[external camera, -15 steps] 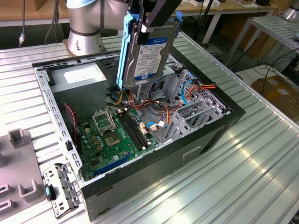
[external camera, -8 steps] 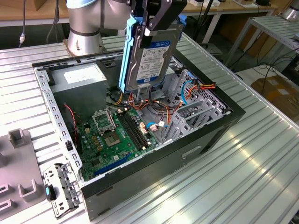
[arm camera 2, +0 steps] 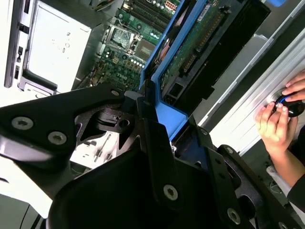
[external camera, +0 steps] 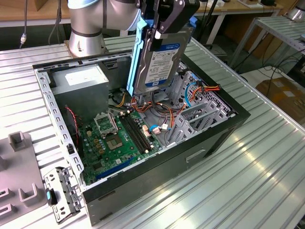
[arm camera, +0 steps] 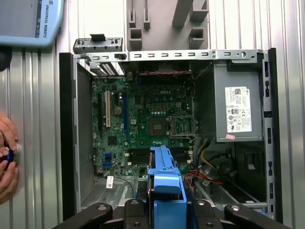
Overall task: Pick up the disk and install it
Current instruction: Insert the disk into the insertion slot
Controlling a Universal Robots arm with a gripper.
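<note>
The disk (external camera: 161,57), a grey hard drive in a bright blue carrier, hangs upright above the open computer case (external camera: 157,174). My gripper (external camera: 161,23) is shut on its upper end, one black finger on each flat face. The drive's lower edge hovers over the cables between the motherboard (external camera: 119,138) and the metal drive cage (external camera: 200,112). In both wrist views the blue carrier (arm camera 2: 167,114) (arm camera: 165,176) sticks out from between the black fingers (arm camera 2: 157,143), pointing down into the case. The drive's green circuit board (arm camera 2: 200,38) shows in the second wrist view.
A power supply (arm camera: 238,109) fills one corner of the case. A perforated metal bracket with a blue tab (external camera: 59,193) and grey fixture blocks (external camera: 19,176) lie outside on the ribbed table. A person's hand (arm camera 2: 279,114) (arm camera: 7,157) rests on a knob beside the case.
</note>
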